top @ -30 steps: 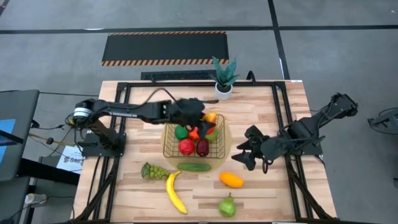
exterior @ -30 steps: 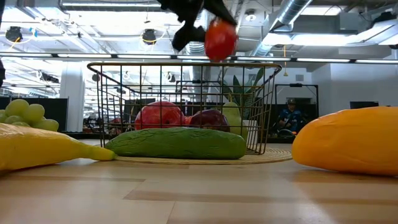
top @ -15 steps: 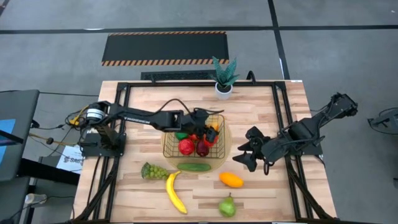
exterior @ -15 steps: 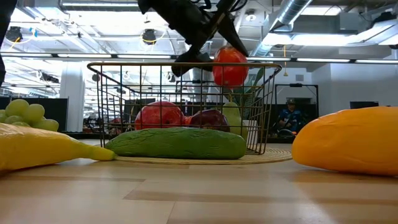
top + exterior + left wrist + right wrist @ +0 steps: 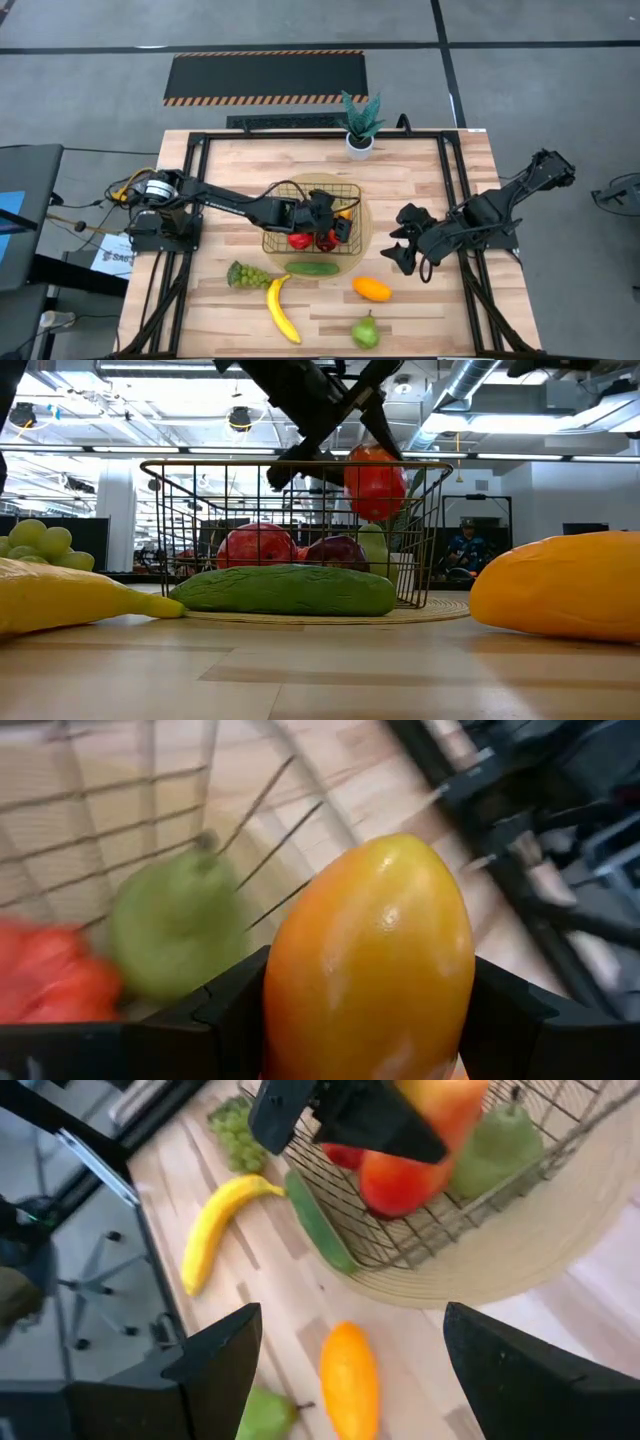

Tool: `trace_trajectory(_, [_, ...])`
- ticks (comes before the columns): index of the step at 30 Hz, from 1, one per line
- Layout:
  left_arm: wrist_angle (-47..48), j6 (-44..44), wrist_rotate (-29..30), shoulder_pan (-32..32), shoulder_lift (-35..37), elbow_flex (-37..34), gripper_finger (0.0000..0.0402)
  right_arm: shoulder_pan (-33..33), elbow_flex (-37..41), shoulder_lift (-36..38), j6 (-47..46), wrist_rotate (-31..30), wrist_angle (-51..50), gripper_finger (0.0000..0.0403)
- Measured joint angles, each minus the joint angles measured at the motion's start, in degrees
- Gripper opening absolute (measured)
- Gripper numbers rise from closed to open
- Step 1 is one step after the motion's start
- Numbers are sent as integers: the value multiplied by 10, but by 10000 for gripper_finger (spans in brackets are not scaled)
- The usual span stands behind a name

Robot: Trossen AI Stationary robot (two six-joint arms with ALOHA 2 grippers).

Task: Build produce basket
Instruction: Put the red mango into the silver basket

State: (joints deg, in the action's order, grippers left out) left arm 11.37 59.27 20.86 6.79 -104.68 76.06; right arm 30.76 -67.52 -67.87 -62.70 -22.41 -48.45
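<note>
The gold wire basket stands on a round tan mat at the table's middle. It holds a red apple, a dark red fruit and a green pear. My left gripper is over the basket's right half, shut on an orange-red fruit at rim height. My right gripper is open and empty to the right of the basket. Grapes, a banana, a cucumber, an orange fruit and a pear lie on the table. My left gripper pinches the orange-red fruit by its two opposite sides between its two fingers. The fingers slant down from the table's left. The fruit is lifted clear, inside the basket's rim and above the fruit on its floor.
A potted green plant stands at the table's far edge. The cucumber lies close against the basket's near side. Black frame rails run along the table's left and right sides.
My left gripper has gone down and toward the table's near edge, carrying the orange-red fruit from above the basket's rim down into its top. The fruit stays held.
</note>
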Motion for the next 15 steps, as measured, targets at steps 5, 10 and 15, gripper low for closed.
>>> trace_trajectory(5, [-18,4,5,0,-11,1,233,1,0,0,2,0,-13,328])
trace_trajectory(10, [-43,8,-18,0,-37,1,246,14,3,0,-2,1,-48,328])
trace_trajectory(15, [-46,9,-62,0,-42,1,298,25,3,0,-7,2,-78,336])
